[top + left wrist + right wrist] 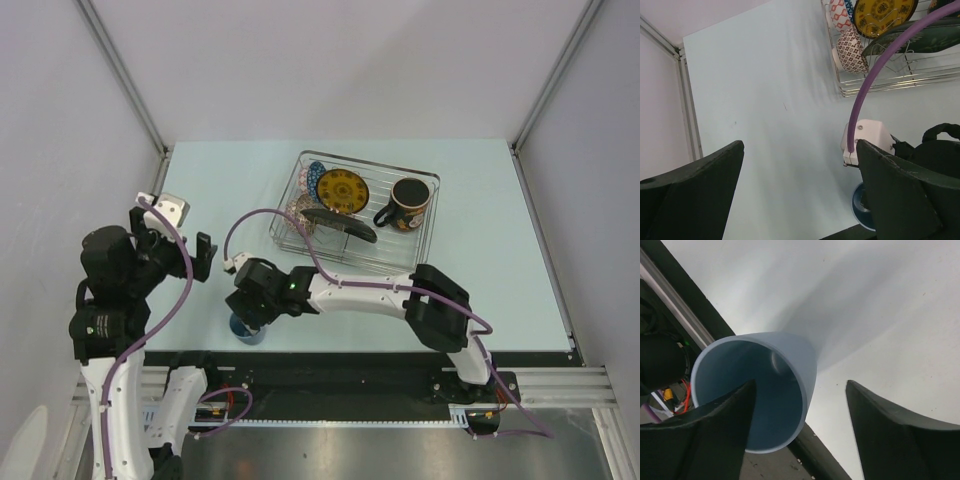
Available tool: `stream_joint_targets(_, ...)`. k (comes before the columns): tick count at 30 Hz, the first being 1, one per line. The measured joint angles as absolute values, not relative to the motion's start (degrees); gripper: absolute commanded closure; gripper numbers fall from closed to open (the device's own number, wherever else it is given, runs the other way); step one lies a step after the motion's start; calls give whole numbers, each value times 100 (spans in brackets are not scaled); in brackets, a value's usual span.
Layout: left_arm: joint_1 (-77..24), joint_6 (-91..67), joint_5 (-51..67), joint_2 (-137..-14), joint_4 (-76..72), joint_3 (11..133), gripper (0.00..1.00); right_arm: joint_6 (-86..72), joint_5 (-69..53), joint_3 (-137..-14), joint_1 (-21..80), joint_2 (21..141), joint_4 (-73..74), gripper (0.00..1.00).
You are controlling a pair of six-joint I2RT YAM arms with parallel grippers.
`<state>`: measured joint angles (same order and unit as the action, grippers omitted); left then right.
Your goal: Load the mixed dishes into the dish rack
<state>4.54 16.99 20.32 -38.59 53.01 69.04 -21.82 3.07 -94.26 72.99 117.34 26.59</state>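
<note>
Light-blue cup (775, 385) stands upright outside the loaded rack (400, 248).

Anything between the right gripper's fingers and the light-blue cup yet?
Nothing else. In the right wrist view the right gripper has one finger over the light-blue cup's mouth, the other outside its wall, with only bare table in that gap.

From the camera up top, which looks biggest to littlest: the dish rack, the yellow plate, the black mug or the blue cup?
1. The dish rack, biggest by far.
2. The yellow plate and the black mug look about alike, so I won't rank them.
3. The light-blue cup, smallest showing, though partly hidden.
</note>
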Motion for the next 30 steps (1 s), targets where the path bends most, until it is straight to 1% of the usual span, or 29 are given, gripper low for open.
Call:
stream_joint_targets(1,454,1688,2040,-3859,5293,6904,0,-2182,294,-9426,7297,11762,2659,31)
stream_joint_targets(4,454,1645,2110,-3859,5282,6914,0,-2198,252,-9435,7275,11861,2657,41)
stream_joint_targets(5,454,1640,2126,-3859,5286,6925,0,-2196,246,-9441,7273,11900,2657,48)
stream_joint_targets(7,454,1636,2134,-3861,5284,6960,0,-2187,239,-9452,7269,11970,2655,57)
stream_joint_targets(8,454,1625,2141,-3861,5288,6989,0,-2189,237,-9452,7264,12005,2650,69)
stream_joint_targets(10,456,1555,2178,-3861,5277,7070,0,-2189,242,-9452,7253,12049,2650,82)
stream_joint_targets(11,456,1549,2185,-3861,5271,7078,0,-2193,246,-9452,7251,12060,2668,93)
stream_joint_targets(13,456,1479,2250,-3865,5194,7122,0,-2200,263,-9454,7231,12064,2714,100)
stream_joint_targets(16,456,1323,2386,-3931,5011,7214,0,-2226,331,-9376,7196,11970,2749,100)
stream_joint_targets(18,458,1190,2593,-3997,4838,7269,0,-2231,438,-9067,7166,11677,2783,100)
stream_joint_targets(22,336,827,3181,-4353,4646,7592,0,-2279,727,-8501,7107,10687,3041,100)
stream_joint_targets(24,-252,753,3138,-4676,4663,7861,0,-2329,880,-8407,7100,10066,3144,100)
stream_joint_targets(28,-1542,746,2871,-5011,4740,7950,0,-2418,1076,-8392,7120,8890,3186,100)
stream_joint_targets(30,-1776,698,2856,-5129,4779,7950,0,-2504,1153,-8385,7116,8259,3234,100)
